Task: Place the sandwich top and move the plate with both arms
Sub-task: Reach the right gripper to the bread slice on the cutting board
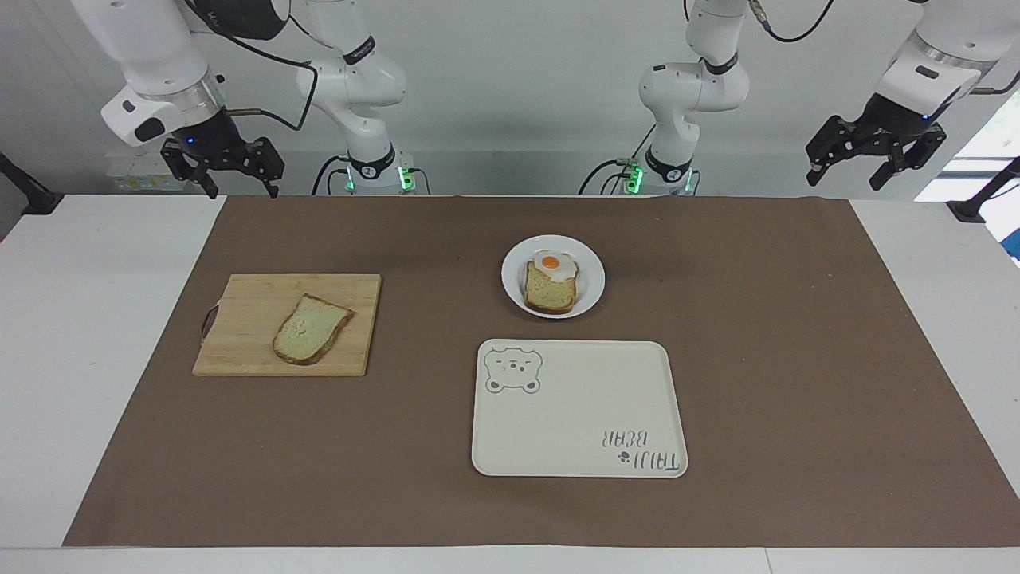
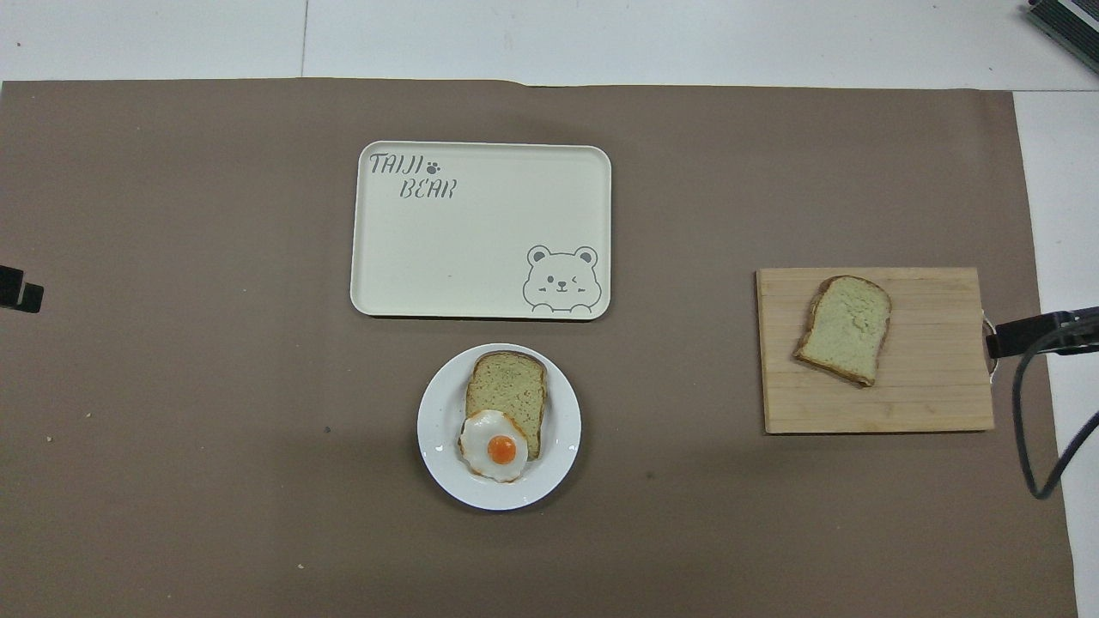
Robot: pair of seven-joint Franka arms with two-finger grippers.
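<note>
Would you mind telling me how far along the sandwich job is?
Nothing is done yet. The sandwich top lies on the cutting board; both tools, right and left, hang open and empty. Left: set it on the egg bread, then move the plate.

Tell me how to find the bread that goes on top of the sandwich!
Look at the wooden cutting board toward the right arm's end of the table. The sandwich top lies flat on it, alone. Unlike the slice on the round white plate, it carries no fried egg.
</note>
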